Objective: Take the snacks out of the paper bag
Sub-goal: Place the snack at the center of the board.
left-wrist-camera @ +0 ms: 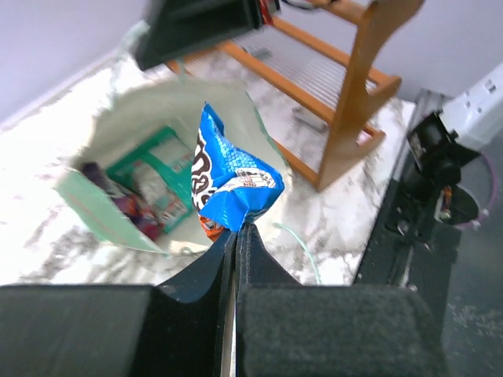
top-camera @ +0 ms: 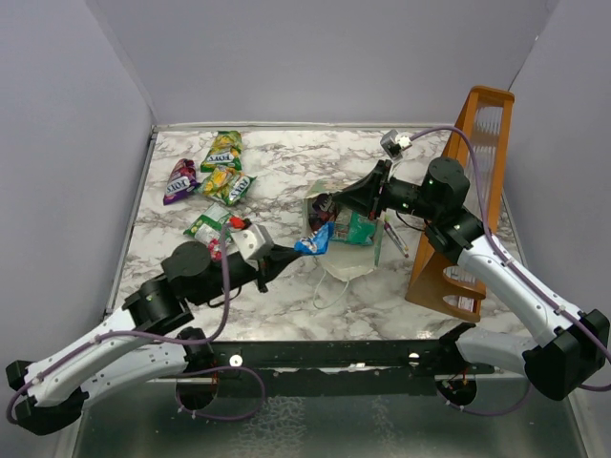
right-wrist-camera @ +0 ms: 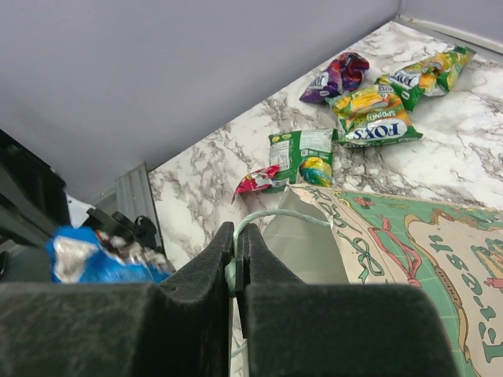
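The paper bag [top-camera: 349,269] lies tipped near the table's middle, its mouth facing my left arm. My right gripper [right-wrist-camera: 236,239] is shut on the bag's thin loop handle [right-wrist-camera: 284,215] and holds that side up. My left gripper [left-wrist-camera: 236,229] is shut on a blue snack packet [left-wrist-camera: 232,177], which hangs just outside the bag's mouth [left-wrist-camera: 169,118]. A teal packet [left-wrist-camera: 157,177] and a purple one [left-wrist-camera: 118,203] lie inside the bag. Several snacks lie at the far left: purple [top-camera: 179,179], green-yellow [top-camera: 222,148], another green-yellow [top-camera: 229,185], green [top-camera: 203,226].
A tall orange-brown wooden rack [top-camera: 468,191] stands at the right, close behind my right arm. A thin pink pen [top-camera: 396,235] lies between the bag and the rack. A small red packet [right-wrist-camera: 258,181] lies by the green snack packet. Grey walls enclose the table.
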Controlling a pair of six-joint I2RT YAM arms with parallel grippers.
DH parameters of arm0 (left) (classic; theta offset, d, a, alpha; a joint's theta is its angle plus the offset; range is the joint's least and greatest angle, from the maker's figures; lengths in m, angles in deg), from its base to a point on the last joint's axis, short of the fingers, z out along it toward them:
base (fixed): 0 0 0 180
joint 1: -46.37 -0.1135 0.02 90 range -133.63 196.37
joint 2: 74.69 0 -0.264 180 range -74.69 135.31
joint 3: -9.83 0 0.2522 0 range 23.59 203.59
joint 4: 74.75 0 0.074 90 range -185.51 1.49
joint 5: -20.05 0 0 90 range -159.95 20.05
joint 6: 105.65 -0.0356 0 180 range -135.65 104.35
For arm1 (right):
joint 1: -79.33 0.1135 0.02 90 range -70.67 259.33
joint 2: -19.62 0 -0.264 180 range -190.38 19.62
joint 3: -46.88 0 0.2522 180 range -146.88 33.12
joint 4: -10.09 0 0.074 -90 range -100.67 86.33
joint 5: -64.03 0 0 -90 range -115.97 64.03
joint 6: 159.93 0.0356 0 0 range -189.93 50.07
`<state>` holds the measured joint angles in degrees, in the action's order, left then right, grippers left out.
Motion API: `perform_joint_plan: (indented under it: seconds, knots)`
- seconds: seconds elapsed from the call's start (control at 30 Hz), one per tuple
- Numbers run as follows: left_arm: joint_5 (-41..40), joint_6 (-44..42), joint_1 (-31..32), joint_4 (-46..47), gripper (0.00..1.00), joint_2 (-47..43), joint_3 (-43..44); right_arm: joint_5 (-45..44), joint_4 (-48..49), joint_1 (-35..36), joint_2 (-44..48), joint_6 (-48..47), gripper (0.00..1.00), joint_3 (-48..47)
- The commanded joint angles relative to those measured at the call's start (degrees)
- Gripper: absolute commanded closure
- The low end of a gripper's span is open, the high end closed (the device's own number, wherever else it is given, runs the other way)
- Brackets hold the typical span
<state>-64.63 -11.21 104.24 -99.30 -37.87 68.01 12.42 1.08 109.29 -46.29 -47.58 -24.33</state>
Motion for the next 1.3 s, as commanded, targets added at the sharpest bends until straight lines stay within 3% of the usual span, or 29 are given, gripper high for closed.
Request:
perform_joint_plan:
  seconds: [0.0, 0.1, 0.3, 0.4, 0.47, 0.6, 0.73, 0.87, 0.93, 1.1, 1.27]
  knots:
    - [-11.31, -4.62, 0.23, -7.84, 1.00, -4.74, 6.22, -1.06, 1.27, 0.37, 0.26, -0.69, 0.99, 0.32]
    - [-22.66, -4.78, 0.23, -6.66, 1.00, -5.55, 8.61, -1.18, 1.39, 0.37, 0.28, -0.68, 0.99, 0.49]
    - [-60.95, -1.70, 0.23, 4.24, 1.00, -2.81, 3.46, -0.80, 1.83, 0.37, -0.25, -0.36, 0.98, 0.56]
    - [-69.00, -3.07, 0.18, 11.74, 1.00, 1.15, -2.35, -0.45, 1.55, 0.37, -0.36, -0.32, 0.99, 0.42]
    - [-68.54, -1.75, -0.21, 14.38, 1.00, 4.92, -5.10, -0.51, 1.16, 0.37, -0.03, -0.34, 0.99, 0.41]
    - [-62.10, 6.72, -3.13, 11.24, 1.00, 13.35, -6.46, -1.09, 0.79, 0.37, 0.58, -0.55, 0.99, 0.75]
    - [-52.17, 14.03, -12.17, 10.14, 1.00, 20.30, -6.37, -0.91, 1.00, 0.37, 0.48, -0.35, 0.99, 0.77]
    - [-34.84, 14.69, -20.98, 19.50, 1.00, 24.61, -8.67, -0.49, 1.64, 0.35, 0.31, -0.03, 0.99, 0.87]
    - [-30.10, 16.14, -23.76, 22.65, 1.00, 27.62, -8.58, -0.20, 1.66, 0.37, 0.17, 0.14, 0.99, 0.78]
    - [-27.88, 16.96, -27.32, 24.38, 1.00, 38.32, -3.93, -0.56, 0.82, 0.37, 0.87, -0.13, 0.99, 0.42]
    - [-30.65, 18.64, -31.18, 25.91, 1.00, 48.00, -2.53, -1.14, 0.34, 0.37, 1.70, -0.17, 0.99, 0.40]
